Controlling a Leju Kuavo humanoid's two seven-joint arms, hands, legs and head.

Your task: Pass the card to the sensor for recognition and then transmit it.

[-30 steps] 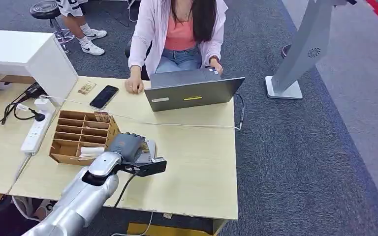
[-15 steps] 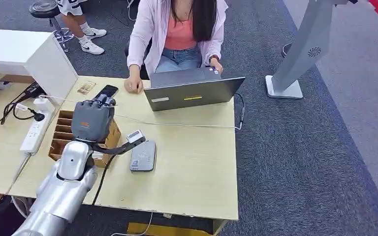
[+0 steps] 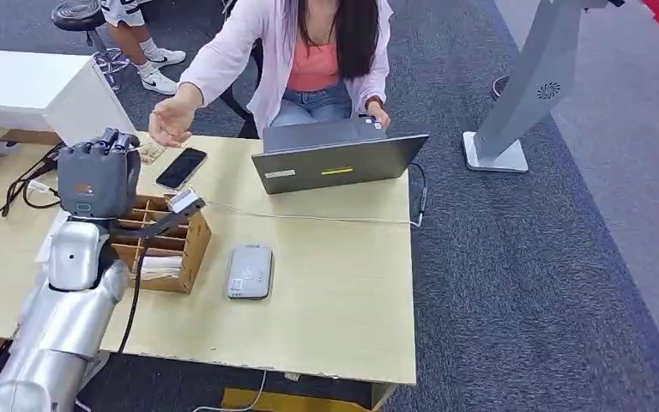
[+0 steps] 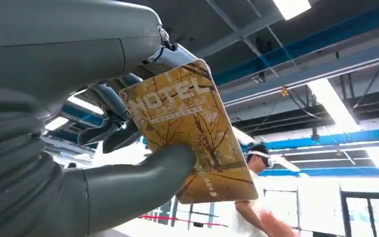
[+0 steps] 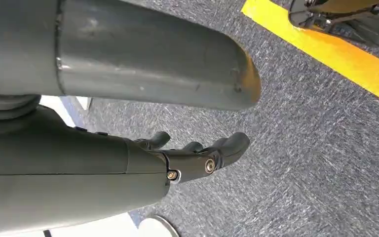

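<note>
**Readable text: one word on the card**

The card [image 4: 190, 131] pinched in the left hand [image 4: 79, 163] bears the word "HOTEL" in pale capitals across its upper part, over a picture of yellow-leaved trees. A small line of print and a tiny mark sit near its lower edge, too small to read. On the table, the laptop [image 3: 336, 163] lid carries a yellow strip and a pale sticker, both illegible. The sensor [image 3: 250, 271] shows a small marking on its top that cannot be made out.
</note>
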